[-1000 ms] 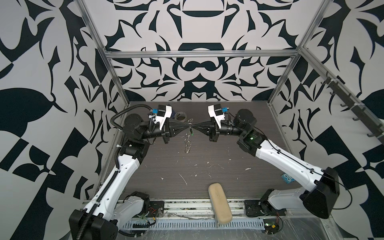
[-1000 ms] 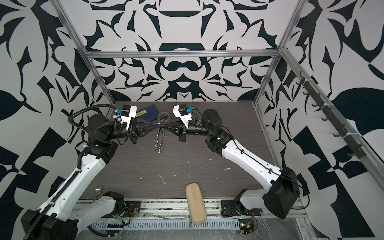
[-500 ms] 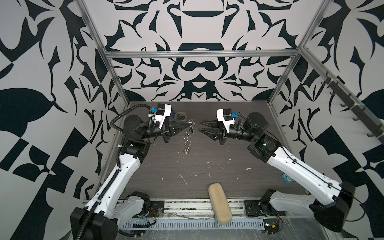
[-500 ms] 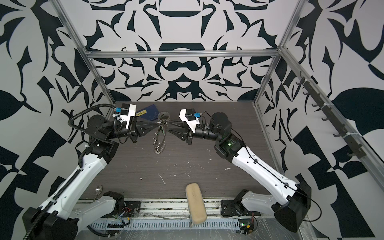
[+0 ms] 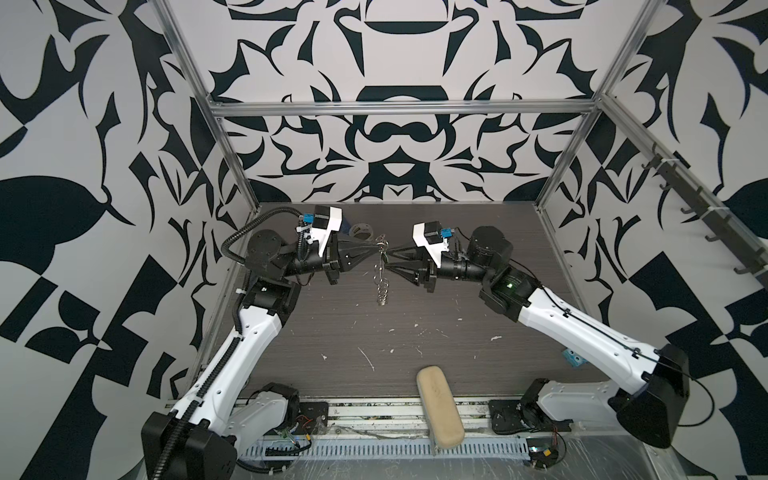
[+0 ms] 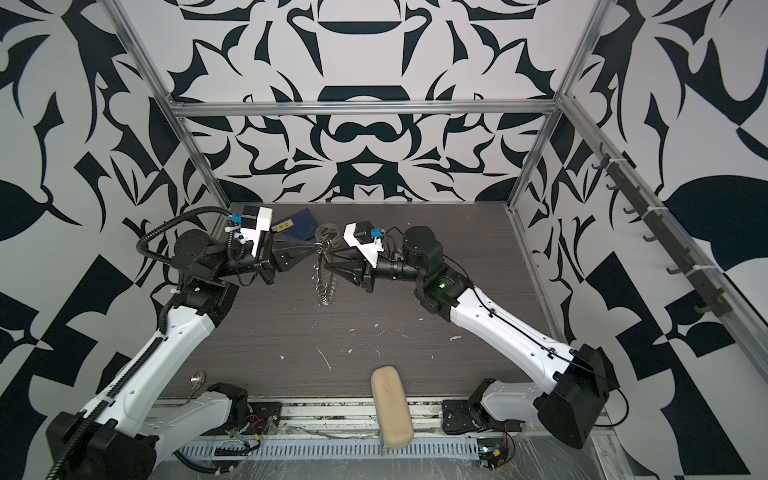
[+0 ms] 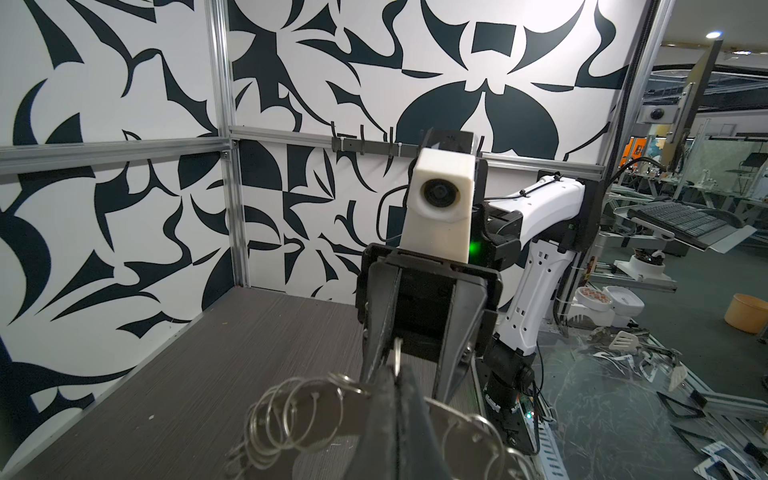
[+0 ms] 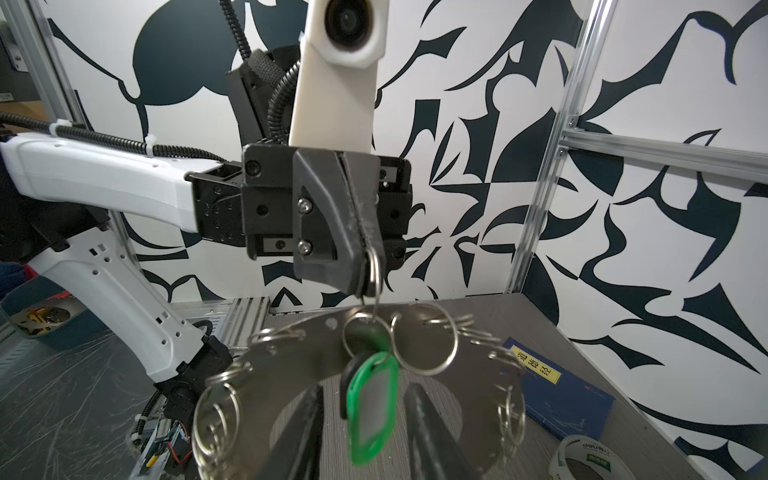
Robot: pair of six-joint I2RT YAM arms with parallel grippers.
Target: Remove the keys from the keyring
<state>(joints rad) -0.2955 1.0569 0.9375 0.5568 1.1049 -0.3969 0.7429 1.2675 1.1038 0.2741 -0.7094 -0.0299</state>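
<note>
The keyring, a flat grey metal disc fringed with wire loops, hangs edge-on in the air between both arms in both top views. My left gripper is shut on a wire loop at the disc's top rim. The keys, a green tag with a pale patch and a dark key head, dangle from that loop in front of the disc. My right gripper is open, one finger on each side of the green tag, not touching it.
A clear tape roll and a blue book lie at the back of the table. A beige case sits on the front edge. White scraps dot the dark tabletop.
A second ago my right gripper was shut at the keyring. It then pulled back and opened, and has now returned, open, to the hanging tag. The left gripper kept its hold.
</note>
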